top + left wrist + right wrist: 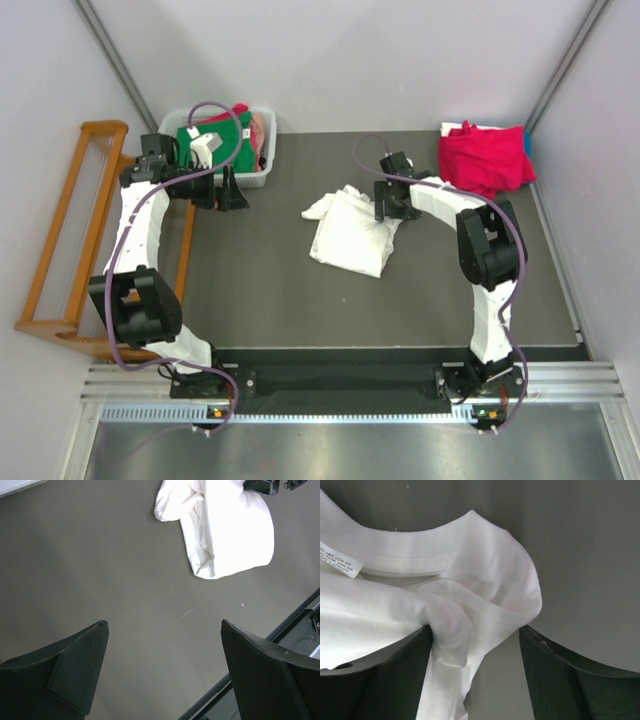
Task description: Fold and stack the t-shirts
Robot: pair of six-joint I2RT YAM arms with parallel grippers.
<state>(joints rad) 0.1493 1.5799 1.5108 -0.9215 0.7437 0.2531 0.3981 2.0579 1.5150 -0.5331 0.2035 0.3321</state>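
1. Dark grey tabletop (270,290) between pale walls, with an orange wooden rack (70,230) along its left side.
2. Mid-table the white t-shirt (350,235) lies crumpled. The crimson t-shirts (485,157) are heaped at the far right corner, and the green t-shirt (225,140) sits in the white slatted basket (262,178) at far left.
3. Over the white collar, the right gripper (475,630) has its jaws apart. A fold of cloth lies between them against one finger, unclamped.
4. Beside the basket, the left gripper (165,630) hangs spread wide over the table, holding nothing.

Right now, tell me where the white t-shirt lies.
In the top view the white t-shirt lies crumpled centrally, its far edge under the right gripper, left of the red shirts.
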